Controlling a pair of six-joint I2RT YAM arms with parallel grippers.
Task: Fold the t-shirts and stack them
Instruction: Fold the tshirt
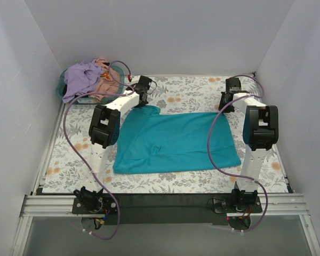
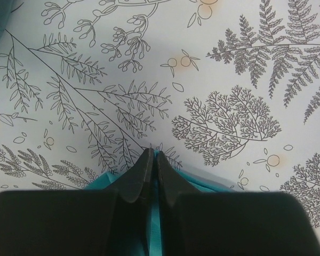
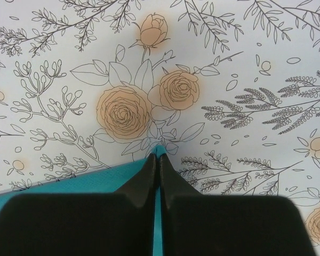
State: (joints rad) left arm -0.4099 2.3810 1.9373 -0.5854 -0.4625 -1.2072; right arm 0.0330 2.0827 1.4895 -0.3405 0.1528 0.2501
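Note:
The teal-blue t-shirt [image 1: 176, 141] lies spread flat on the middle of the floral table cloth. My left gripper [image 1: 144, 100] is shut on its far left corner; teal cloth [image 2: 154, 213] shows pinched between the black fingers. My right gripper [image 1: 225, 102] is shut on the far right corner, with teal cloth [image 3: 58, 186] running off to the left of the fingers. The lavender purple t-shirt [image 1: 81, 79] and the peach-pink t-shirt [image 1: 104, 85] lie crumpled in the basket at the far left.
The teal plastic basket [image 1: 62, 88] stands at the far left corner beside the left wall. White walls close in the left, right and back. The black frame rail [image 1: 165, 201] with both arm bases runs along the near edge.

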